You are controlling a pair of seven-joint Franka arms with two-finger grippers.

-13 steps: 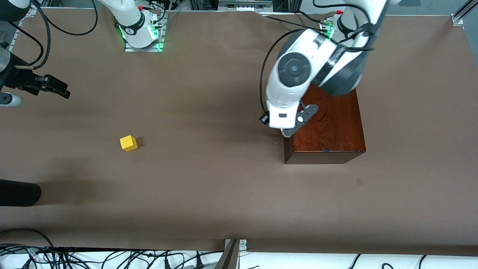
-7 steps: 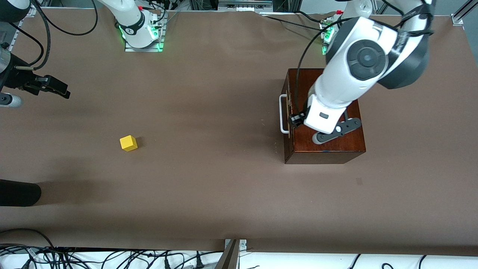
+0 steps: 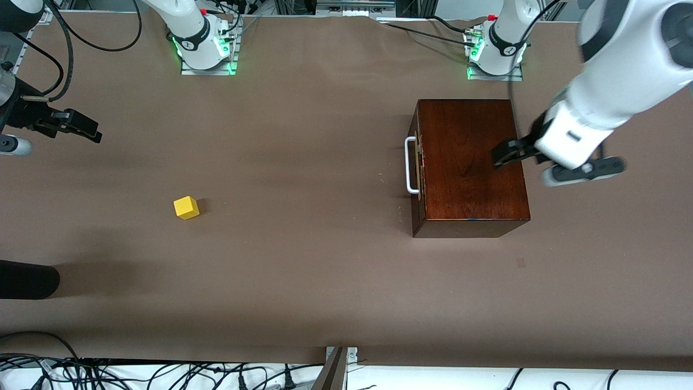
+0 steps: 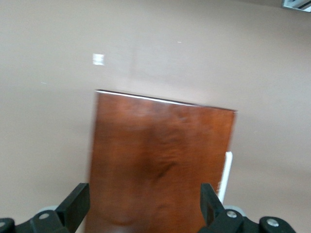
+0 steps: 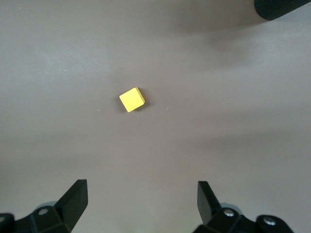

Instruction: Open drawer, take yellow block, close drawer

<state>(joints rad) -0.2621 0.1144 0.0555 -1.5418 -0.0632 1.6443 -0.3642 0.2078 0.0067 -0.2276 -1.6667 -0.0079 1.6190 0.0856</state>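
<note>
Drawer: shut in the glossy dark mahogany box (image 3: pixel 470 162), white bar handle (image 3: pixel 410 165) free.
Yellow block: small bright yellow cube (image 3: pixel 186 207) on the brown desk (image 3: pixel 303 271), toward the right arm's end.
Left gripper (image 3: pixel 547 162): released, over the box's edge.
Right gripper (image 5: pixel 141 204): released, waiting above the cube.

You have bare desk (image 3: pixel 303 179) all round the yellow block (image 3: pixel 186 207), so a hand can drop on it from any side. The mahogany box (image 3: pixel 468 162) is one obstacle, its white handle (image 3: pixel 410 165) jutting toward the block.
</note>
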